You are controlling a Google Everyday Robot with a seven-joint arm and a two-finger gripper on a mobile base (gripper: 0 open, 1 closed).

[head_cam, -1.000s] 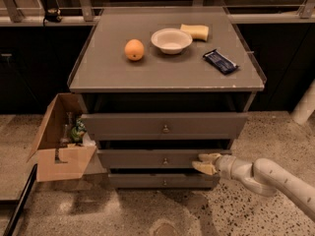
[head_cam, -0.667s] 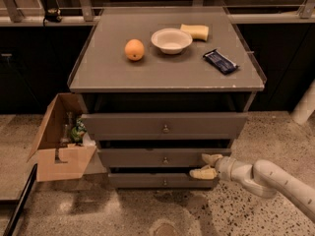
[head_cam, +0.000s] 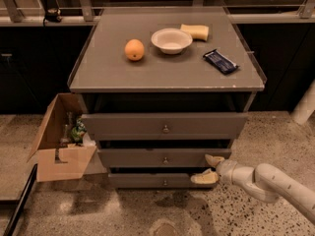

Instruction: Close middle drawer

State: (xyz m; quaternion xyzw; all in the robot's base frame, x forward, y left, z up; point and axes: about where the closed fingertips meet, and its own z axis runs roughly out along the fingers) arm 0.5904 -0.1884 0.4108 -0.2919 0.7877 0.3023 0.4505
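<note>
The middle drawer [head_cam: 147, 158] is the second of three grey fronts under the table top, with a small round metal knob [head_cam: 165, 160] at its centre. A dark gap shows above it. My gripper [head_cam: 208, 168] is at the right end of this front, low by the floor, on a white arm coming in from the right. Its fingers are spread open: the upper fingertip [head_cam: 212, 159] is at the drawer's lower right corner and the lower one [head_cam: 204, 178] lies against the bottom drawer front [head_cam: 147, 180]. It holds nothing.
The wider top drawer [head_cam: 123, 126] sits above. On the table top [head_cam: 98, 73] are an orange [head_cam: 134, 49], a white bowl [head_cam: 171, 40], a yellow sponge [head_cam: 195, 31] and a dark snack bar [head_cam: 221, 61]. An open cardboard box [head_cam: 61, 156] stands at the left on the speckled floor.
My gripper has stayed at the right end of the middle drawer; its fingers have spread wider apart, the lower one dropping onto the bottom front. The drawer shows no clear movement.
</note>
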